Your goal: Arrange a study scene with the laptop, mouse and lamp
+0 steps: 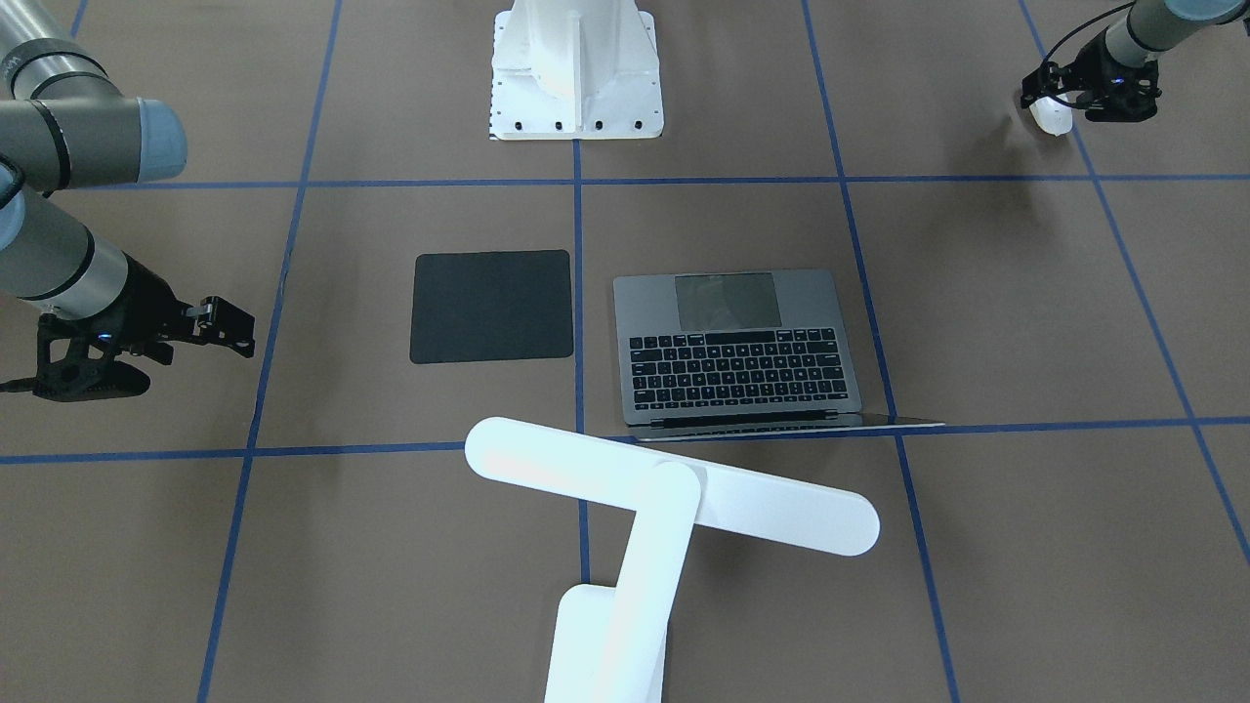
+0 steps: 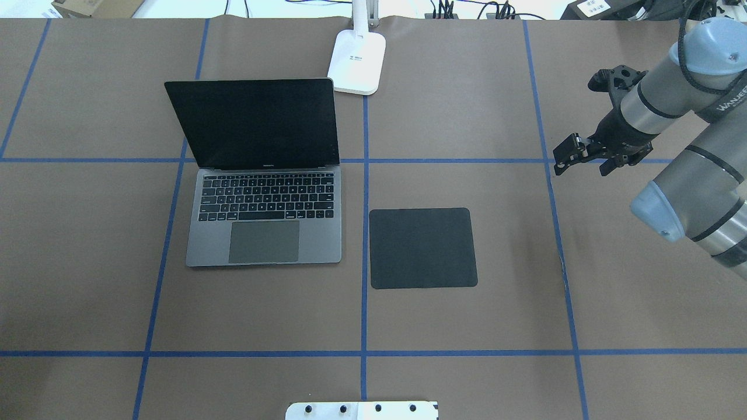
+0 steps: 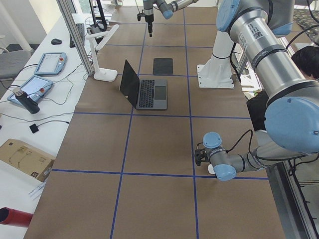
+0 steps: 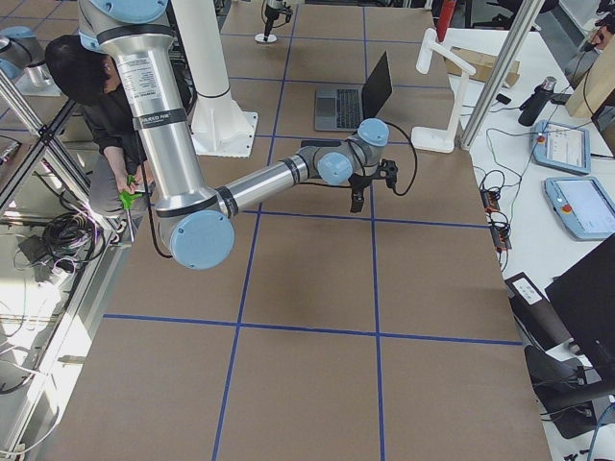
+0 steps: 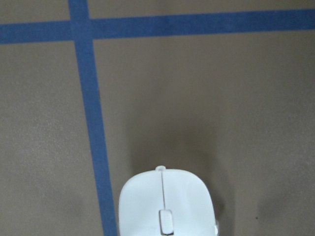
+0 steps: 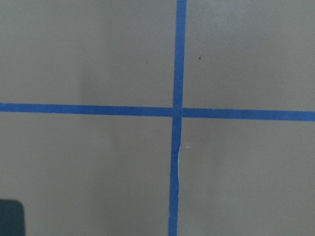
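Two worries: the left gripper hovers open just above the mouse out at the table's left end. That glossy rounded white shell is slippery for a two-finger pinch, so it could squirt out on the haul to the matte black pad. The pad also lies right of the laptop, thin grey metal standing open with the white lamp just beyond, so a low pass could clip either; the right gripper hangs spread and empty at the right.
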`<move>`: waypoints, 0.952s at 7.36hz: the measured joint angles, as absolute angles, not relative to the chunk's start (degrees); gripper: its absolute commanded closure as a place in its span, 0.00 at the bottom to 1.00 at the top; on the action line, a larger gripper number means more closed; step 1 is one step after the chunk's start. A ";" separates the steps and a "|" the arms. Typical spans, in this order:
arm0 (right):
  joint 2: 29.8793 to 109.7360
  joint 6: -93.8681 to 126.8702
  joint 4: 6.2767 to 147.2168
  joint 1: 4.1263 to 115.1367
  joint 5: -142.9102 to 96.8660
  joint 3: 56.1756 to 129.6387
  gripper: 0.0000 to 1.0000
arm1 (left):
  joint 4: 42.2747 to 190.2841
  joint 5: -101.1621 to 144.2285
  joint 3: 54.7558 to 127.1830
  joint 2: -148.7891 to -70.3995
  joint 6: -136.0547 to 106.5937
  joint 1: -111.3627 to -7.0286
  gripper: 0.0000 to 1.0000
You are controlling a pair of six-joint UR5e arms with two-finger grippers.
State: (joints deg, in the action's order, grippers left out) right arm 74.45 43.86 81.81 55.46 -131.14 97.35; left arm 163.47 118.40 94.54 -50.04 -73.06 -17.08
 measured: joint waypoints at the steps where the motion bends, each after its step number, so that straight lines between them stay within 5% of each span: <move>1: 74.45 43.86 81.82 55.46 -131.14 97.37 0.00 | 163.47 118.44 94.51 -50.06 -73.08 -17.06 0.10; 7: 74.49 43.86 81.78 55.58 -131.13 97.64 0.00 | 163.65 118.48 94.14 -50.05 -73.15 -17.10 0.52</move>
